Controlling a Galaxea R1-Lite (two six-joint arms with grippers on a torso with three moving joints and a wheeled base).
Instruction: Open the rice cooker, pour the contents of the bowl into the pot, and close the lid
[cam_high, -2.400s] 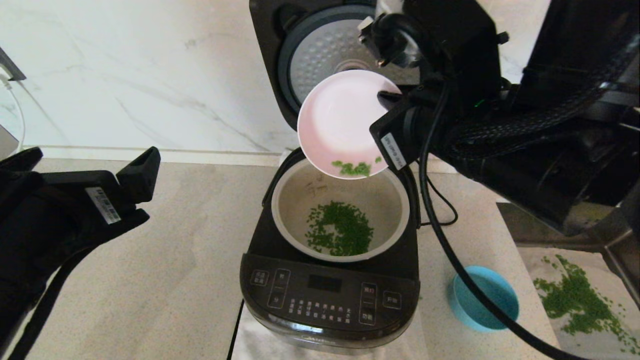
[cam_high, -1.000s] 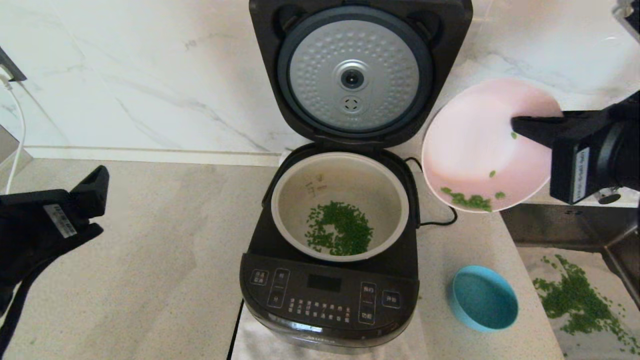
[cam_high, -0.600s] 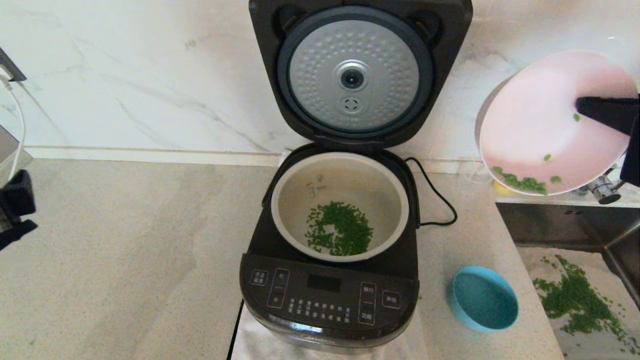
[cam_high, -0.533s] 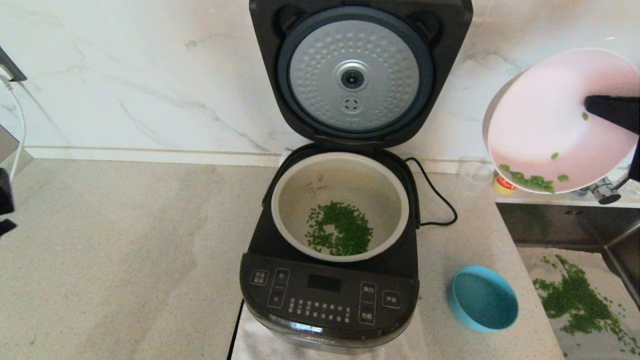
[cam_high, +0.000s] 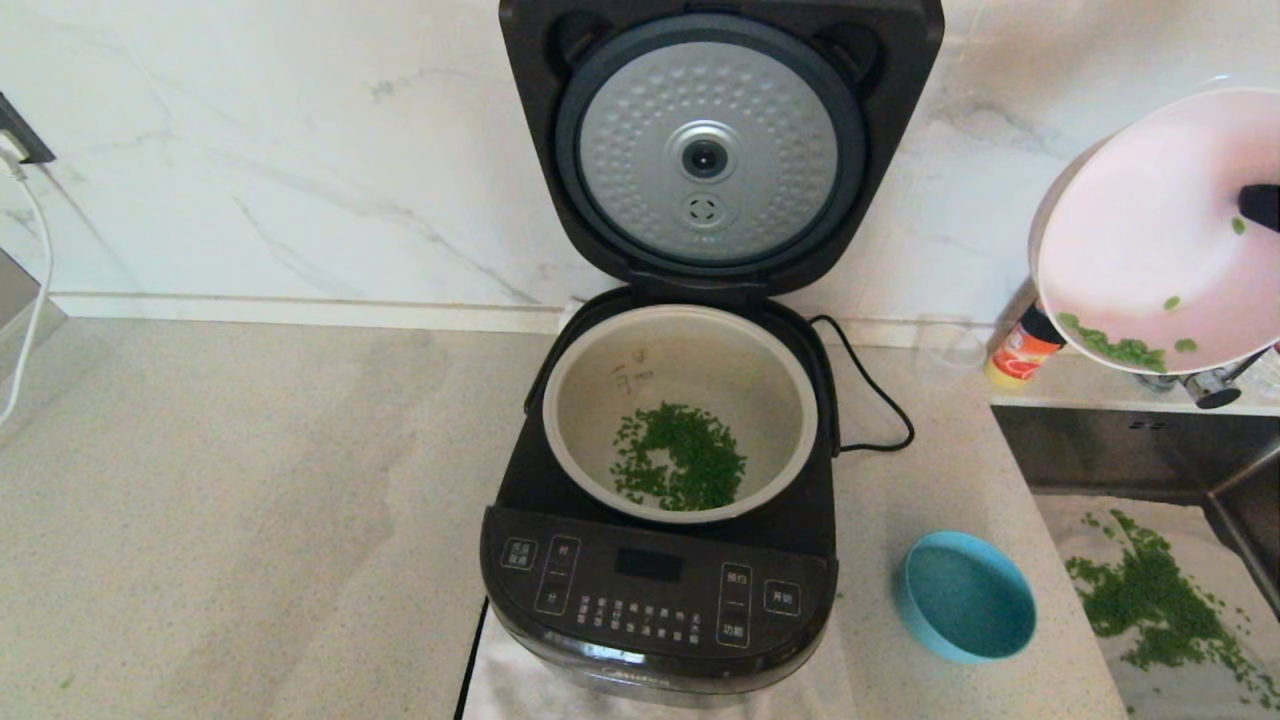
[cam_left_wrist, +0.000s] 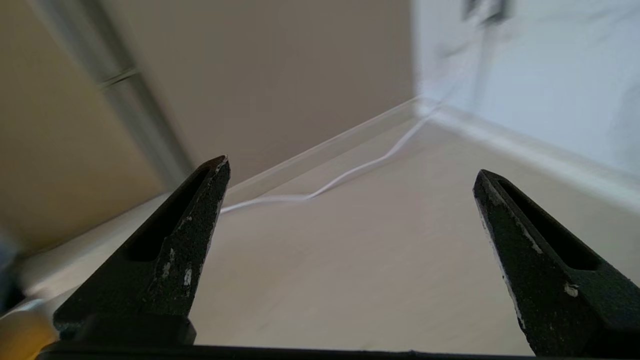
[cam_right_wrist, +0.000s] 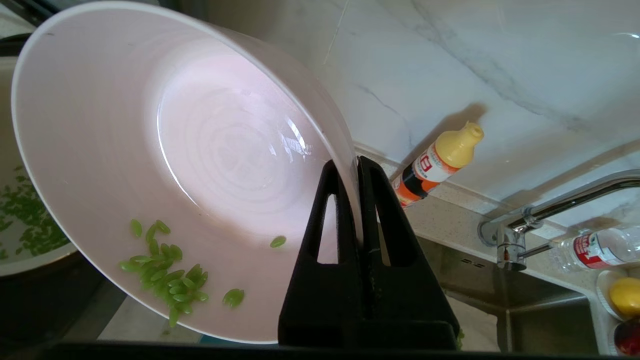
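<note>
The rice cooker stands in the middle of the counter with its lid upright, silver underside showing. A heap of green bits lies in the cream pot. At the far right the pink bowl hangs tilted in the air above the counter's right end. A few green bits cling near its low rim. My right gripper is shut on the rim of the bowl. Out of the head view, my left gripper is open and holds nothing above bare counter.
A blue bowl sits on the counter right of the cooker. A sauce bottle, a tap and a sink with spilled green bits are at the right. The cooker's black cord loops at its right side; a white cable lies at the left.
My right gripper has carried the bowl from above the pot off to the right and slightly up. My left arm has drawn back leftwards out of the head view.
</note>
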